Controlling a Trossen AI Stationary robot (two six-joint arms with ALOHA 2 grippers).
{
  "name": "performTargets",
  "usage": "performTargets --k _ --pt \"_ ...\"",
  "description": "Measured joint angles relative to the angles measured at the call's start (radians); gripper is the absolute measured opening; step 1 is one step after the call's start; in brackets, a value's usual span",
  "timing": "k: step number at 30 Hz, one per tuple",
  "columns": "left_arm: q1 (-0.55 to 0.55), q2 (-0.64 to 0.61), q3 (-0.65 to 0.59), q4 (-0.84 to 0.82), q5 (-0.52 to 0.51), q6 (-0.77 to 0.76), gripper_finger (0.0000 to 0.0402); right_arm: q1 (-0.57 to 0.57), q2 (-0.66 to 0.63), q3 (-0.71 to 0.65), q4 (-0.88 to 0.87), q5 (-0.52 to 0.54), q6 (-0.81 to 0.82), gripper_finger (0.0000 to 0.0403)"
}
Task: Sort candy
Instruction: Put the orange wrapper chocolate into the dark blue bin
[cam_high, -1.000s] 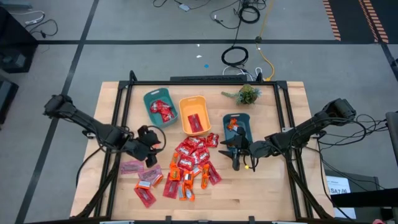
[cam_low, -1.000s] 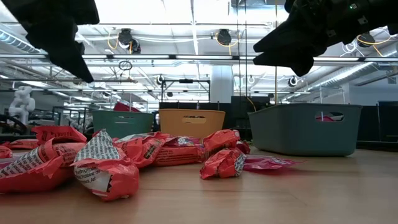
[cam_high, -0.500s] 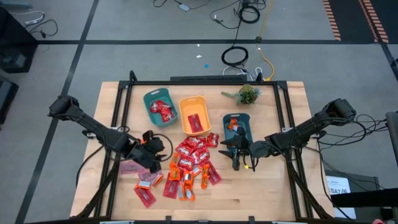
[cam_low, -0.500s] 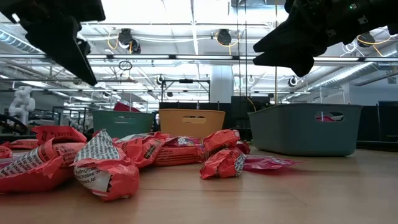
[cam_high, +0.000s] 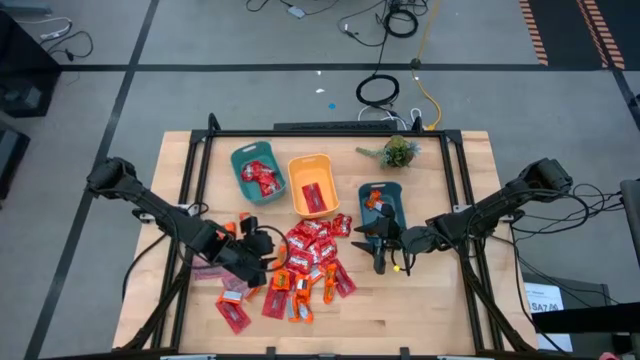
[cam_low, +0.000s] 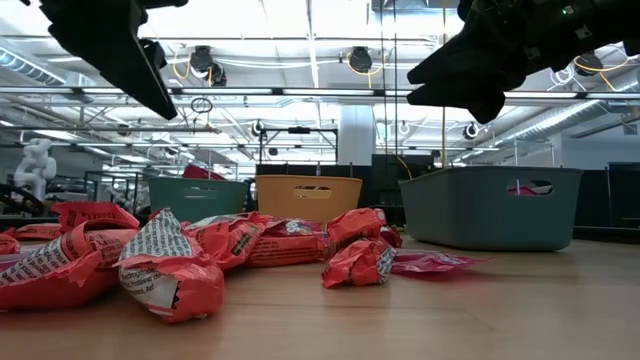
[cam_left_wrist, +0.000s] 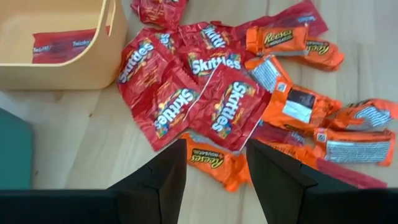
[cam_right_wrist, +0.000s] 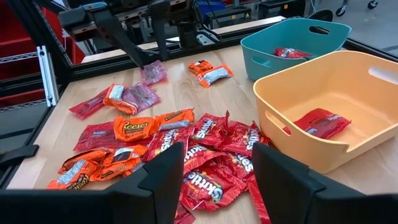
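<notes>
Mostly the candy (cam_high: 305, 265) sits piled mid-surface, overlapping, a few pieces already in the bins. Left claw (cam_high: 262, 262) hovers released over the pile's edge; right claw (cam_high: 385, 245) waits released, empty, by the teal bin (cam_high: 381, 204). Risk: overlapped wrappers, so pinching may lift two.

Red and orange candy (cam_high: 305, 265) heaped mid-table

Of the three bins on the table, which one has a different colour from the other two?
The middle bin: it is orange-yellow, while the left bin and the right bin beside it are both teal.
</notes>
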Motion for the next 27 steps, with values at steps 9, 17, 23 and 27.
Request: performTargets --k 9,17,23,27 --pt "0.003 0.0 0.0 0.037 -0.001 -0.001 0.0178 0.0 0.0 0.0 0.0 0.0 0.0 0.018" --pt "0.02 0.0 0.0 0.027 -0.005 -0.053 0.0212 0.0 0.0 0.0 -0.001 0.0 0.0 0.018" --pt "0.025 0.0 0.0 0.036 -0.021 -0.053 0.0269 0.0 0.0 0.0 -0.001 0.0 0.0 0.018" --pt "0.025 0.0 0.0 0.036 -0.003 -0.057 0.028 0.0 0.0 0.0 -0.003 0.0 0.0 0.018"
